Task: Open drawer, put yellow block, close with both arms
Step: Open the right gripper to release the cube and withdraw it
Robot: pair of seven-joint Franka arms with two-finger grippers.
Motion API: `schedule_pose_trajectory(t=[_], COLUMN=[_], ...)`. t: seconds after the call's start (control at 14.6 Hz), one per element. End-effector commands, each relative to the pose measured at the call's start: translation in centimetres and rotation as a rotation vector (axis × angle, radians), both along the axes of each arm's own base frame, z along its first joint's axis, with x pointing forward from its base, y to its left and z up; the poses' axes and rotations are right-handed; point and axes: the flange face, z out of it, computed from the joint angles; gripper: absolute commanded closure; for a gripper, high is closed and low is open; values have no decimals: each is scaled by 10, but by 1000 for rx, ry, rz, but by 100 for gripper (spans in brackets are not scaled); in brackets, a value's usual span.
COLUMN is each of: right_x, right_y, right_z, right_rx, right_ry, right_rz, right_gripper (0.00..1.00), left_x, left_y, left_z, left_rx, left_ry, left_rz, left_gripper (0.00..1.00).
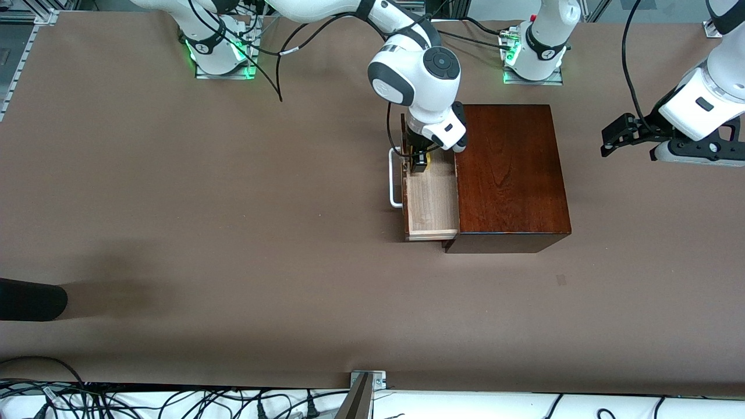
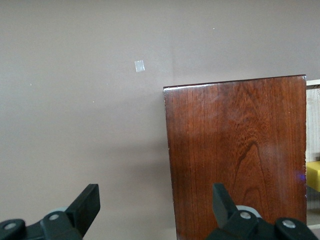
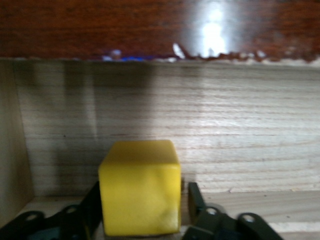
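The dark reddish-brown wooden box (image 1: pixel 512 174) stands on the table with its drawer (image 1: pixel 430 201) pulled open toward the right arm's end, white bar handle (image 1: pixel 394 177) outermost. My right gripper (image 1: pixel 419 160) reaches down into the drawer. The yellow block (image 3: pixel 140 197) sits between its fingers on the pale drawer floor, with a thin gap showing at one finger (image 3: pixel 196 200). A sliver of the block shows in the front view (image 1: pixel 428 157). My left gripper (image 1: pixel 606 142) hangs open and empty over the table at the left arm's end, beside the box (image 2: pixel 237 160). The block (image 2: pixel 313 175) also shows there.
A small pale tape mark (image 1: pixel 561 280) lies on the brown table nearer the front camera than the box. A dark rounded object (image 1: pixel 29 299) juts in at the right arm's end. A metal mount (image 1: pixel 364 393) sits at the table's front edge.
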Motion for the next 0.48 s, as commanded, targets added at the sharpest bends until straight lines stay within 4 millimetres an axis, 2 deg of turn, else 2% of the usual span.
schedule_pose_trajectory(t=[0.0, 0.07, 0.21, 0.41], right_x=[8, 14, 24, 54], right_y=[2, -4, -17, -66], right_z=[47, 61, 110, 193], right_rx=[50, 63, 122, 183], right_ry=[-35, -23, -25, -37], right_rz=[-28, -59, -97, -179], right_gripper=[0, 0, 0, 0], left_x=[-2, -2, -3, -3], left_y=[-1, -1, -1, -4], left_z=[7, 7, 6, 6], left_rx=[16, 16, 17, 17], left_ry=[5, 5, 11, 12], left_rz=[-17, -17, -17, -22], left_gripper=[0, 0, 0, 0])
